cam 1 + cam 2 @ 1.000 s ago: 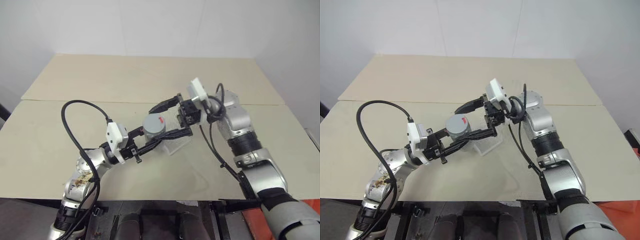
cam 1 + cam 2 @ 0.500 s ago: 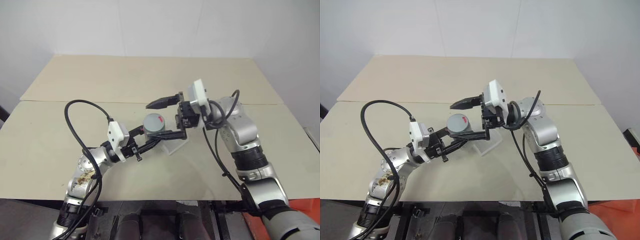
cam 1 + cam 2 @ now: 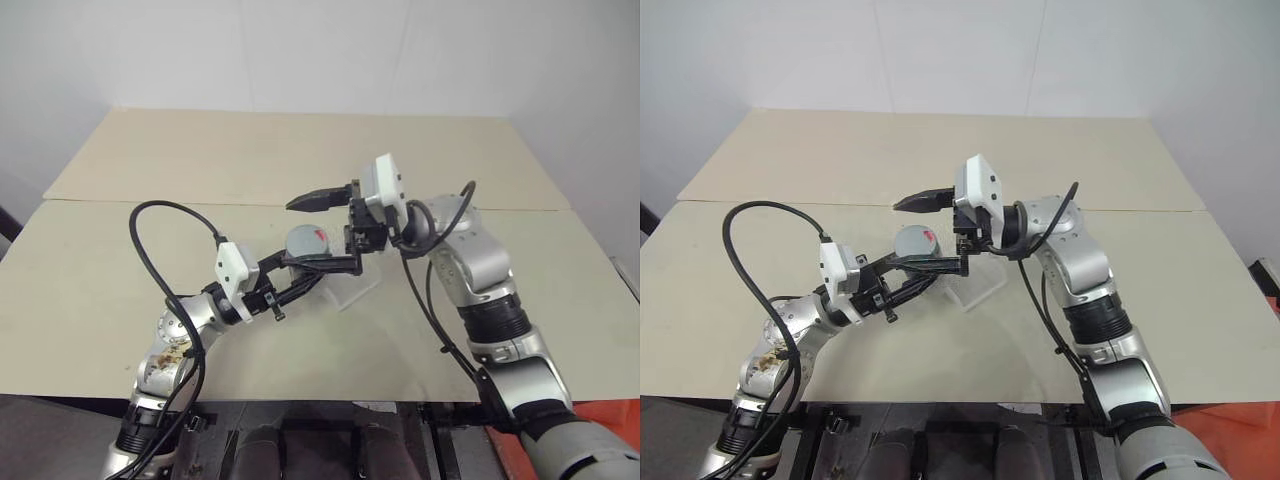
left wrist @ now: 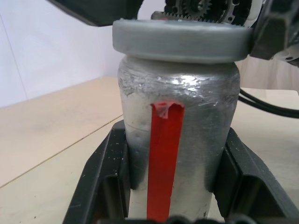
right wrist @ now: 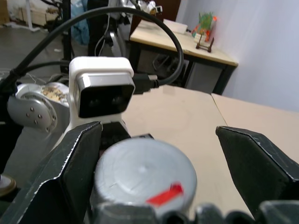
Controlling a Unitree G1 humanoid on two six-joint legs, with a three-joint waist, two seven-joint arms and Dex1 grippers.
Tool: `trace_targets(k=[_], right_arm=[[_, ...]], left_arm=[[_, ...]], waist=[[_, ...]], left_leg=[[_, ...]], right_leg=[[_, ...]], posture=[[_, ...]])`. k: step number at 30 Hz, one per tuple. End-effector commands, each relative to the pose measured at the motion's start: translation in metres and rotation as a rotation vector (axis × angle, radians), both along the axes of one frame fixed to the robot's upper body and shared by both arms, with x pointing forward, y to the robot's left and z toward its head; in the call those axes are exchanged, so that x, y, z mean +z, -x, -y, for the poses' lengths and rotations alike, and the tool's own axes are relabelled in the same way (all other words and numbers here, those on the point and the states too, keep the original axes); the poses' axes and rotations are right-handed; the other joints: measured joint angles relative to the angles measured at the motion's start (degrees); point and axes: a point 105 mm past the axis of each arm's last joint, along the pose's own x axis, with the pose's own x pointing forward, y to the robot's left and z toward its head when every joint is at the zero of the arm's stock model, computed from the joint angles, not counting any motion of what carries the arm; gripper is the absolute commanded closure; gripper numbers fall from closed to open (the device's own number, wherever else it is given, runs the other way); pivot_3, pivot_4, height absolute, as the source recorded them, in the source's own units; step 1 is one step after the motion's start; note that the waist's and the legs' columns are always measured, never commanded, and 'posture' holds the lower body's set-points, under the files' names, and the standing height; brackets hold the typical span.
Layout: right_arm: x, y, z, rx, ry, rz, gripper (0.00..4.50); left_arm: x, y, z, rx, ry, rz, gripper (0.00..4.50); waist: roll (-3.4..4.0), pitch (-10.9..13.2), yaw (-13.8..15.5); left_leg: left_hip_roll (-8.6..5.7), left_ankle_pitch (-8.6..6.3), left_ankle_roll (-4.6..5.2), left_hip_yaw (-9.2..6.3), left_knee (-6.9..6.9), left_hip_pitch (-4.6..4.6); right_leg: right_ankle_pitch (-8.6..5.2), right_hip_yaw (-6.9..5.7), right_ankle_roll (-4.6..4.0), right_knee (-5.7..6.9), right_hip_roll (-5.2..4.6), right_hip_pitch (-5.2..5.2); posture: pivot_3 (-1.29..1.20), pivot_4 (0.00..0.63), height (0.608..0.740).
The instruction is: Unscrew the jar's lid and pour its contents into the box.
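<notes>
Now our right gripper [image 3: 333,226] has swung in over the flat grey round lid [image 5: 145,172], jaws wide apart astride it, not yet gripping. Our left gripper [image 4: 173,182] stays clamped on the silvery red-striped jar [image 4: 175,154], to the left of the clear plastic box [image 3: 352,288], so unscrewing can begin.

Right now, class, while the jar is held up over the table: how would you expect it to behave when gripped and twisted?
The jar looks rigid: the left gripper clamps its sides without denting them. Its glossy silvery skin probably slips, so it may spin when the lid is turned. Being round, it would likely roll if laid down.
</notes>
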Motion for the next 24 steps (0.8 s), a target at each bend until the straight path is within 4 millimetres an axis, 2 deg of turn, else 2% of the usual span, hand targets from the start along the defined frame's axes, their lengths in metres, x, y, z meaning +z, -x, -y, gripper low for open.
trace_targets(k=[1,11,24], right_arm=[[0.009,-0.003,0.014,-0.038,-0.018,0.038,0.05],[0.004,-0.008,0.030,-0.059,0.007,0.044,0.05],[0.002,-0.027,0.049,-0.151,0.014,0.053,0.05]], left_arm=[[0.014,0.005,0.002,-0.028,0.013,0.081,2.60],[0.013,0.005,-0.001,-0.019,0.006,0.090,2.60],[0.011,0.004,-0.002,-0.026,-0.011,0.088,2.60]], waist=[[0.00,0.0,0.0],[0.00,0.0,0.0],[-0.01,0.0,0.0]], left_leg=[[0.00,0.00,0.00,0.00,0.00,0.00],[0.00,0.00,0.00,0.00,0.00,0.00],[0.00,0.00,0.00,0.00,0.00,0.00]], right_leg=[[0.00,0.00,0.00,0.00,0.00,0.00],[0.00,0.00,0.00,0.00,0.00,0.00],[0.00,0.00,0.00,-0.01,0.00,0.01]], posture=[[0.00,0.150,0.740],[0.00,0.150,0.740],[0.00,0.150,0.740]])
